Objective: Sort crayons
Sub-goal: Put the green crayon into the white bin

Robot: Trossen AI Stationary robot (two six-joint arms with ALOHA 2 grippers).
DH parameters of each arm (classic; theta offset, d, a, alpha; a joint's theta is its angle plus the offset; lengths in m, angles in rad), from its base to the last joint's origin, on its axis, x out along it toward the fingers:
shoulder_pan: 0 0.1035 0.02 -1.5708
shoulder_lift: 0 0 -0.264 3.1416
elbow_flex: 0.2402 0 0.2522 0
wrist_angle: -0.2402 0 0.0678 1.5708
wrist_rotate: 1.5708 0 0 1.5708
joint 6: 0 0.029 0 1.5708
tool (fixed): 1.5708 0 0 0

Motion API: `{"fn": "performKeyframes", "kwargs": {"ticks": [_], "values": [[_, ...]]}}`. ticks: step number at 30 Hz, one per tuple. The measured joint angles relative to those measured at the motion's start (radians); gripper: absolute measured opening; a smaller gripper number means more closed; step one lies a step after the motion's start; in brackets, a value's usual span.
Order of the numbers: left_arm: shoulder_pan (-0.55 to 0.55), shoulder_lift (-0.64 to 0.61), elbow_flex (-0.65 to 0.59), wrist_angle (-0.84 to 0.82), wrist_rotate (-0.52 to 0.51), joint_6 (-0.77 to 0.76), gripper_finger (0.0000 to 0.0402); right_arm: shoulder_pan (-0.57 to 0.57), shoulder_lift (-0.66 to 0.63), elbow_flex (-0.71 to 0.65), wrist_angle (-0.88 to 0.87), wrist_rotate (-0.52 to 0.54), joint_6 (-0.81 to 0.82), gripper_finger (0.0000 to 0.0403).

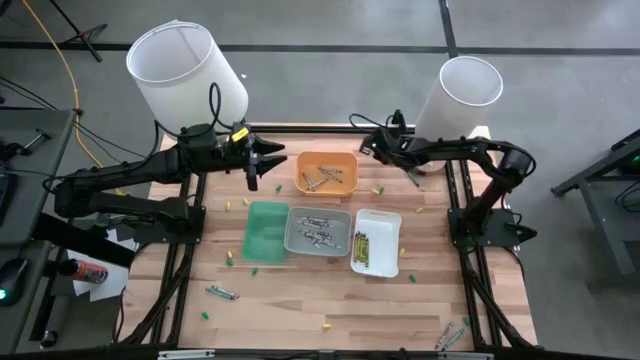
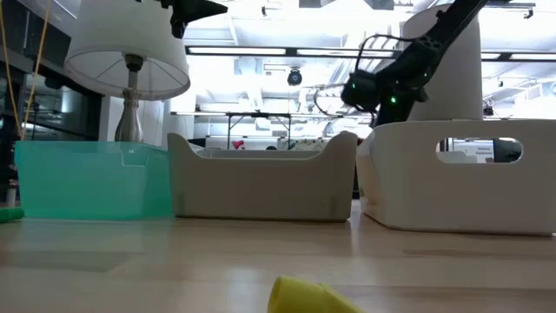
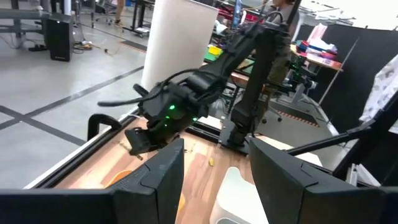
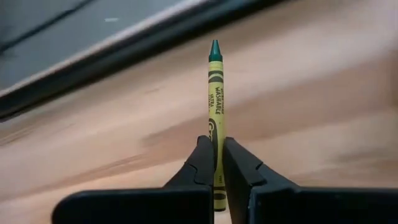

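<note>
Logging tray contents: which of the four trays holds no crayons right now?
The green tray, leftmost of the front three. The orange tray, grey tray and white tray all hold crayons.

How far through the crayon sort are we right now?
Partway. Done: crayons already lie in the orange tray, grey tray and white tray; the green tray looks empty. In hand: the right gripper is shut on a green-tipped crayon near the table's far edge; the left gripper hangs open. Left: loose crayons scattered across the table.
</note>
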Motion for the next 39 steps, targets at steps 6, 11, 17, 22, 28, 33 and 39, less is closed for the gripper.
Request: {"fn": "performKeyframes", "kwargs": {"ticks": [6,11,17,22,28,33,39], "values": [[0.000,0.000,0.000,0.000,0.000,0.000,0.0170,0.035,-0.009,0.002,0.302,-0.070,-0.227,0.0001],[0.000,0.000,0.000,-0.001,0.000,0.000,0.0170,0.069,-0.010,0.002,0.540,-0.137,-0.385,0.0000],[0.000,0.000,0.000,-0.001,-0.001,0.000,0.0170,0.080,-0.010,0.004,0.686,-0.244,-0.462,0.0000],[0.000,0.000,0.000,-0.001,-0.003,0.001,0.0170,0.085,-0.010,0.004,0.700,-0.305,-0.479,0.0000],[0.000,0.000,0.000,-0.016,-0.003,0.000,0.0170,0.088,-0.042,0.004,0.754,-0.436,-0.535,0.0000],[0.000,0.000,0.000,-0.076,-0.003,-0.006,0.0170,0.097,-0.140,0.004,0.736,-0.584,-0.641,0.0000],[-0.002,0.023,0.000,-0.095,-0.002,-0.131,0.0170,0.174,-0.317,0.005,0.599,-0.697,-0.785,0.0000]]}}
